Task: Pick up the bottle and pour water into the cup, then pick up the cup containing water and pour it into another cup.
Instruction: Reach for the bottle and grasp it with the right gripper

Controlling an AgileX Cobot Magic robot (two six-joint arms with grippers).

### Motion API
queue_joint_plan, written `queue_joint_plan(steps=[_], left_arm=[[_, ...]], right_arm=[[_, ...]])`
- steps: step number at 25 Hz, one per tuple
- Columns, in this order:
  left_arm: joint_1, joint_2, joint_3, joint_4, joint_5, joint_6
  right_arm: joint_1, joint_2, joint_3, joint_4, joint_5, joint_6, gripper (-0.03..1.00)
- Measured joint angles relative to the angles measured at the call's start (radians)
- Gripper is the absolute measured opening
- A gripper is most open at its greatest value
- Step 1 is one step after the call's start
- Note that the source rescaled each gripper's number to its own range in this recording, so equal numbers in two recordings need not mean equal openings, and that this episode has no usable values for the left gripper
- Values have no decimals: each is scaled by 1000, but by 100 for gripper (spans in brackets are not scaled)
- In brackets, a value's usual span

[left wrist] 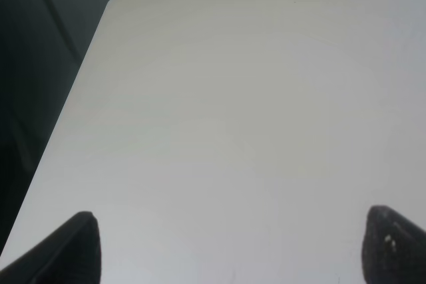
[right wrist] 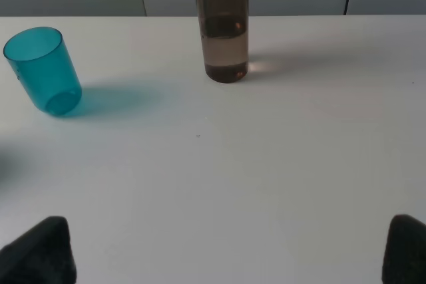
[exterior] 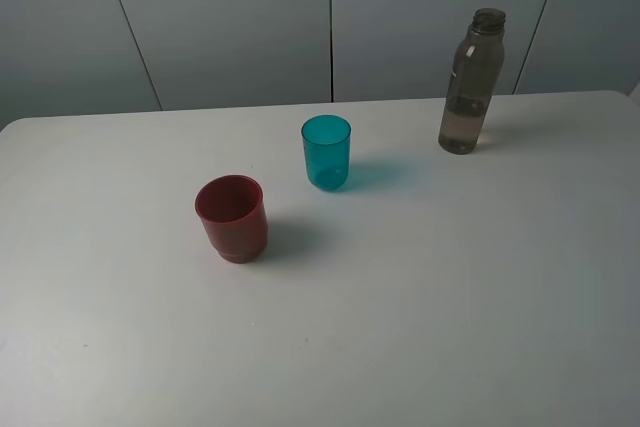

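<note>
On the table, far right, the bottle is stood upright, uncapped, seemingly part-filled, dead ahead of the right gripper, jaws spread wide for it. Left gripper is parted too, empty; teal cup and red cup are set apart, mouths up.

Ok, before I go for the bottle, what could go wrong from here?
1. The bottle is tall, slim and uncapped with water inside; a nudge from the open right tool on approach could tip it and spill.
2. The teal tumbler has a narrow mouth, so the pour may miss.
3. The red cup stands near the tumbler and could get clipped when that is lifted.
</note>
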Motion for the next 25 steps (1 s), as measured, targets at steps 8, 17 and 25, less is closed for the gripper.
queue_joint_plan(steps=[8,17,25], left_arm=[[0,0,0,0,0,-7],[0,0,0,0,0,-7],[0,0,0,0,0,-7]], right_arm=[[0,0,0,0,0,0,100],[0,0,0,0,0,0,100],[0,0,0,0,0,0,100]])
